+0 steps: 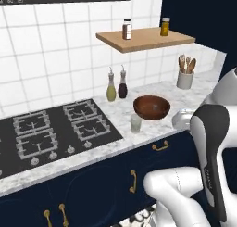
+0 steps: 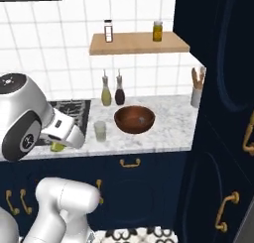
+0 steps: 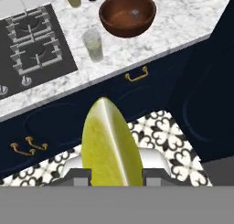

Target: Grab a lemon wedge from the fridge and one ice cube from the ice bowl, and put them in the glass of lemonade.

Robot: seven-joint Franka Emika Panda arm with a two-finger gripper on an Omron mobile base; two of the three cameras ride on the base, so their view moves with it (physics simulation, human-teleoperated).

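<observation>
A big yellow-green lemon wedge (image 3: 109,145) is clamped between my fingers (image 3: 78,176), and my gripper (image 3: 112,173) is shut on it. In the right base view the gripper (image 2: 60,142) hangs at the counter's front edge, left of the glass, with the lemon wedge (image 2: 57,147) peeking out below it. The glass of lemonade (image 3: 93,45) (image 1: 135,123) (image 2: 100,130) stands upright on the marble counter (image 1: 115,142). Just behind and right of it sits the dark brown ice bowl (image 3: 128,15) (image 1: 151,107) (image 2: 134,119) with an ice cube (image 3: 135,13) inside. The fridge is out of view.
Two spouted bottles (image 1: 116,86) stand behind the glass. A grey utensil holder (image 1: 185,75) is at the back right. A gas hob (image 1: 51,131) fills the counter's left. A wooden shelf (image 1: 143,38) carries two jars. Tall navy cabinets (image 2: 223,113) close off the right.
</observation>
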